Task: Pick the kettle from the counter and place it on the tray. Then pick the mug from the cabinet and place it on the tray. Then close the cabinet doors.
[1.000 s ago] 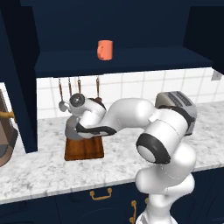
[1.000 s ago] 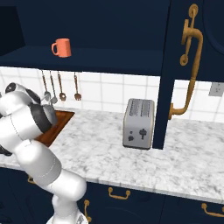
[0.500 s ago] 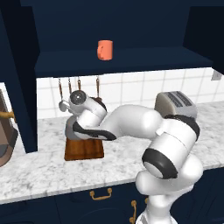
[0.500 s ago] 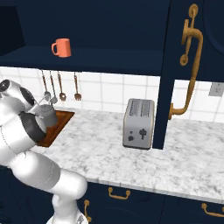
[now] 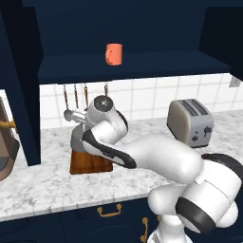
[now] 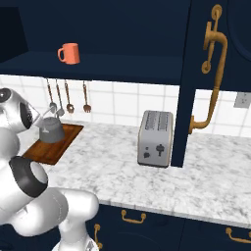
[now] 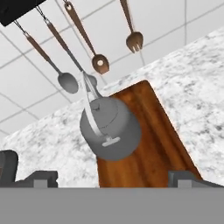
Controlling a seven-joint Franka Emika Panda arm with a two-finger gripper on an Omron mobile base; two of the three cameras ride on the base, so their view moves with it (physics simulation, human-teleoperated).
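- The kettle (image 7: 109, 127) sits upright on the tray (image 7: 148, 144), at the end nearest the wall; its spout points toward the hanging utensils (image 7: 99, 63), and its wire handle arches across the lid.
- We judge the placing done, so we back off straight and avoid snagging the handle.
- Our gripper (image 7: 111, 179) hangs clear of the kettle, jaws spread wide, holding nothing.
- Next we want the mug (image 6: 68, 53), on the cabinet (image 6: 147, 29) shelf above.

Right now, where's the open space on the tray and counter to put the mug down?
The tray is bare on its near half; the kettle stands at the wall end, under the hanging utensils. Wide open counter lies between tray and toaster.
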